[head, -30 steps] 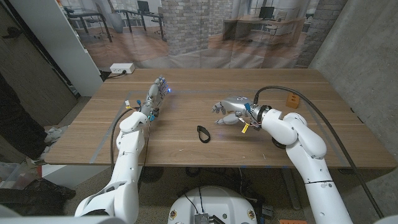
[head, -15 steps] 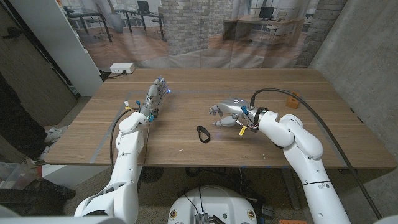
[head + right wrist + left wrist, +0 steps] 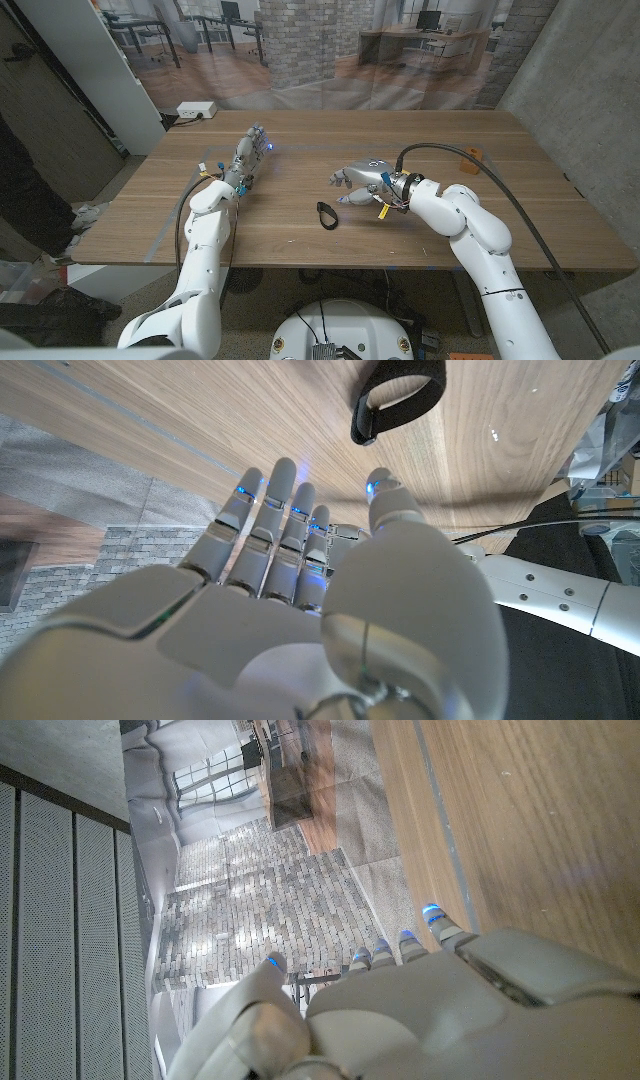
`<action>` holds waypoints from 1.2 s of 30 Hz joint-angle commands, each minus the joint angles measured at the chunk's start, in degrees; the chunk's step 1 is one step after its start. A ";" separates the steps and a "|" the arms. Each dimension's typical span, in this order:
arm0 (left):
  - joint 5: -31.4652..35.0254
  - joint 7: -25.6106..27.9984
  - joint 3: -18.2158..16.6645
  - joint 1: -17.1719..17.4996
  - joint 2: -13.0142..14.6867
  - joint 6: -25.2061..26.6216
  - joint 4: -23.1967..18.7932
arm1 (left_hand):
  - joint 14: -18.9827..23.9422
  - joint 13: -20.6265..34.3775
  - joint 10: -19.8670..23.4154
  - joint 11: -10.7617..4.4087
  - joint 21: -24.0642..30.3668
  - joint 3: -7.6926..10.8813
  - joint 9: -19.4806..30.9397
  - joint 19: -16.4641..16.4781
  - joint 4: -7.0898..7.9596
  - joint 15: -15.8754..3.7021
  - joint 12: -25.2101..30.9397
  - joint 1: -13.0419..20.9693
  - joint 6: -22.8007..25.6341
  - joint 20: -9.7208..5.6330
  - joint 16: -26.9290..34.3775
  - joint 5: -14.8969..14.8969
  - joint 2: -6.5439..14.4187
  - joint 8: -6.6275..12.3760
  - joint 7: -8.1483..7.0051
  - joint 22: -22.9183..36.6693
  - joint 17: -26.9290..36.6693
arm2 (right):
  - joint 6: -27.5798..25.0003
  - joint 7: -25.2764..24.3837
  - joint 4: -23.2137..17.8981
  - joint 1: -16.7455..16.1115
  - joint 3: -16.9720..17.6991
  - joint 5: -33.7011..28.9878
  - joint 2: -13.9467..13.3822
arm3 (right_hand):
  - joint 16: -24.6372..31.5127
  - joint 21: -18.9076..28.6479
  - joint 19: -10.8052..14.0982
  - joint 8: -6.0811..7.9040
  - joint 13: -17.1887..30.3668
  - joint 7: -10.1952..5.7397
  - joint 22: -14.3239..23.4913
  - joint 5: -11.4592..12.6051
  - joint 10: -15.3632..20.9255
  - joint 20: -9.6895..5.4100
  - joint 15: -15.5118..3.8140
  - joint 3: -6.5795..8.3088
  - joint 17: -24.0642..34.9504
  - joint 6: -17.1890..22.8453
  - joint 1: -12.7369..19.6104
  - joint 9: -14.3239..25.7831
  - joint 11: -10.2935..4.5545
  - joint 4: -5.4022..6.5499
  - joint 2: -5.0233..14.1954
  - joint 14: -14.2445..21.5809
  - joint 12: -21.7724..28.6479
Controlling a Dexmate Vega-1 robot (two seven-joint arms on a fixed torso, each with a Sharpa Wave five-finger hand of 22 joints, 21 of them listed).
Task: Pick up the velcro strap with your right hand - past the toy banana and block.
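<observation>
Right hand [image 3: 357, 182]: fingers partly open, holding nothing, near the strap.
Strap [image 3: 326, 213]: black loop lying on the worktop [image 3: 300, 235].
Left hand [image 3: 248, 152]: fingers extended, holding nothing.

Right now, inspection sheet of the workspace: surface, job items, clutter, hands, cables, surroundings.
Surface: wooden table, bare wood around the strap.
Job's things: velcro strap, a black loop lying untouched near the front edge.
Clutter: orange block behind the right arm; white box at the far left corner.
Hands: right hand partly open, above the table just past the strap; left hand open, holding nothing.
Cables: black cable arching over the right arm.
Surroundings: brick-pattern backdrop behind the table.
</observation>
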 commanded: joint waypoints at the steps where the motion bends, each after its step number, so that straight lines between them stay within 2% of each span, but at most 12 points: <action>1: 0.17 -0.19 -0.33 -0.71 0.16 -0.46 1.28 | -12.42 0.27 -9.81 0.25 -0.13 -0.09 0.11 -6.65 -0.12 0.12 0.18 0.51 -6.54 0.01 0.18 0.20 0.21 0.16 0.20 0.23 0.20 | 0.69 -0.19 1.87 1.28 -1.28 0.52 0.09 | -0.02 0.52 0.10 -0.16 0.26 -0.33 0.29 0.33 0.01 -0.34 -7.25 0.11 0.24 0.30 0.66 0.17 0.00 0.46 0.02 0.70 0.34; 9: 0.32 -0.21 -0.51 -1.00 0.19 -0.64 1.76 | -12.47 0.27 -9.96 -0.15 -0.24 -0.15 0.11 -6.62 -0.12 0.16 0.12 0.53 -6.55 0.01 0.16 0.20 0.24 0.15 0.24 0.24 0.20 | 1.44 -0.29 3.24 2.19 -2.07 1.27 0.09 | -0.11 0.66 0.13 -0.12 0.49 -0.36 0.29 0.55 0.16 -0.27 -7.26 0.01 0.45 0.64 0.60 0.20 0.04 0.78 0.13 0.93 0.55; 19: 0.45 -0.21 -0.71 -1.35 0.24 -0.76 2.20 | -12.48 0.27 -9.94 0.15 -0.39 -0.24 0.11 -6.57 -0.12 0.16 0.15 0.57 -6.59 -0.01 0.17 0.21 0.27 0.15 0.20 0.25 0.20 | 2.01 -1.10 4.39 3.02 -2.71 1.08 0.02 | -0.27 0.77 0.04 -0.31 0.73 -0.31 0.28 0.79 0.10 -0.29 -7.30 -0.06 0.77 0.46 0.85 0.23 -0.05 0.90 0.18 0.78 0.68; 23: 0.53 -0.26 -0.71 -1.55 0.26 -0.81 2.48 | -12.47 0.27 -9.94 0.11 -0.45 -0.29 0.11 -6.53 -0.12 0.16 0.15 0.58 -6.62 -0.02 0.18 0.21 0.28 0.14 0.18 0.25 0.20 | 2.13 -1.90 4.74 3.18 -3.00 0.47 0.02 | -0.42 0.82 -0.08 -0.66 0.84 -0.51 0.28 0.90 -1.32 -0.33 -7.26 -0.21 1.02 -0.18 0.80 0.21 0.33 1.08 0.18 0.45 0.15; 36: 0.80 -0.40 -0.76 -2.04 0.35 -0.94 3.19 | -12.50 0.27 -9.97 0.01 -0.67 -0.41 0.11 -6.54 -0.12 0.16 0.16 0.62 -6.65 0.02 0.18 0.21 0.29 0.15 0.22 0.26 0.20 | 2.43 -3.97 6.79 4.39 -4.26 -1.00 -0.01 | -0.77 0.95 -0.19 -0.91 1.00 -0.58 0.28 1.15 -1.65 -0.15 -7.37 -0.31 1.21 -0.56 0.95 0.18 0.42 1.20 0.18 0.23 0.00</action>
